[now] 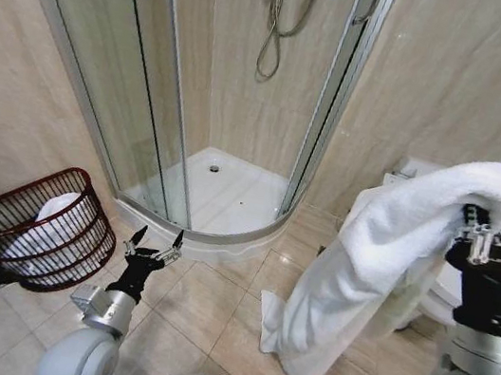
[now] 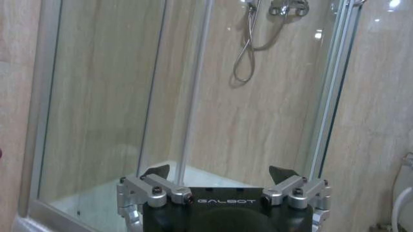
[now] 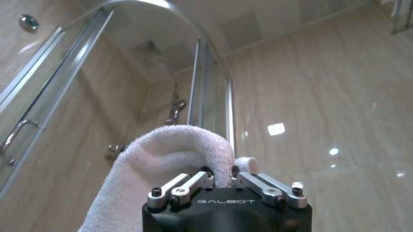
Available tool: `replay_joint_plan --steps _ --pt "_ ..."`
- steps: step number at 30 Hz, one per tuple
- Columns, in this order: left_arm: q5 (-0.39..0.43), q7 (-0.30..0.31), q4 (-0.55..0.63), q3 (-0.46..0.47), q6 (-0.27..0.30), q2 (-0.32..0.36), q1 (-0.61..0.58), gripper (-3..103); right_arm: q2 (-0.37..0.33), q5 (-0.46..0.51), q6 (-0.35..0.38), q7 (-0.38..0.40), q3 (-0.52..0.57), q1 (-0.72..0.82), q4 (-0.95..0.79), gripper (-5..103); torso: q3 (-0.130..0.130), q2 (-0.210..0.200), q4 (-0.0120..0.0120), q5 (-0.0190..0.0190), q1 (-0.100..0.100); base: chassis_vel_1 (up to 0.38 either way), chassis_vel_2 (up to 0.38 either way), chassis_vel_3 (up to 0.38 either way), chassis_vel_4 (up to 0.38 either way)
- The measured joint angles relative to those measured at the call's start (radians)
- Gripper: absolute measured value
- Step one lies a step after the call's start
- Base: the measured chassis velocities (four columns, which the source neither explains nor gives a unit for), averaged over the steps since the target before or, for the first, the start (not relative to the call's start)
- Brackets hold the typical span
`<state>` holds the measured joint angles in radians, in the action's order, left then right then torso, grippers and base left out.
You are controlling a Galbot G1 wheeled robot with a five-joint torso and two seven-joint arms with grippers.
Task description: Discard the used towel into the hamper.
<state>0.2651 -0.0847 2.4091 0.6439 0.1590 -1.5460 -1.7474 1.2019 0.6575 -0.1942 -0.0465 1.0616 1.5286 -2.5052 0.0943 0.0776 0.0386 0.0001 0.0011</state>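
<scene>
Towel (image 1: 392, 259) pinched in right gripper (image 1: 475, 223), raised at 3 o'clock. Hamper (image 1: 50, 236) well apart at 9 o'clock; carry and drop remain. Left gripper (image 1: 153, 250) spread wide, empty.

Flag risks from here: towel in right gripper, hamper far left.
1. The right gripper pinches only a fold of the towel; the long hanging part could drag it loose during the carry.
2. The hamper sits at the left by the shower, with the open left gripper between; the towel's tail may snag on it.
3. The hamper already holds something white, so the towel may drape over the rim.
</scene>
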Motion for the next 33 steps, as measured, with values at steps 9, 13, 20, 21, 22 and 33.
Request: replay_joint_plan --steps 9,13,20,21,22,33 --pt "0.0 0.0 0.0 0.0 0.0 0.0 0.0 100 -0.024 0.037 0.007 0.015 0.033 -0.006 0.002 7 0.032 0.037 0.0 0.0 0.007 0.0 0.0 0.0 0.0" --pt "0.0 0.0 0.0 0.0 0.0 0.0 0.0 100 -0.043 0.061 0.014 0.026 0.054 -0.02 0.003 7 0.046 0.055 0.0 -0.0001 0.011 0.0 0.0 0.0 0.0" --pt "0.0 0.0 0.0 0.0 0.0 0.0 0.0 100 -0.066 0.106 0.02 0.033 0.103 -0.032 0.004 7 0.063 0.079 0.0 -0.0001 0.018 0.0 0.0 0.0 0.0" --pt "0.0 0.0 0.0 0.0 0.0 0.0 0.0 100 -0.068 0.108 0.02 0.032 0.106 -0.033 0.004 7 0.065 0.082 0.0 -0.0002 0.019 0.0 0.0 0.0 0.0" --pt "0.0 0.0 0.0 0.0 0.0 0.0 0.0 100 -0.068 0.108 0.02 0.032 0.106 -0.033 0.004 7 0.065 0.082 0.0 -0.0002 0.019 0.0 0.0 0.0 0.0" --pt "0.0 0.0 0.0 0.0 0.0 0.0 0.0 100 -0.089 0.129 -0.002 0.025 0.182 -0.055 0.005 7 0.107 0.138 0.0 -0.0001 0.033 0.0 0.0 0.0 0.0"
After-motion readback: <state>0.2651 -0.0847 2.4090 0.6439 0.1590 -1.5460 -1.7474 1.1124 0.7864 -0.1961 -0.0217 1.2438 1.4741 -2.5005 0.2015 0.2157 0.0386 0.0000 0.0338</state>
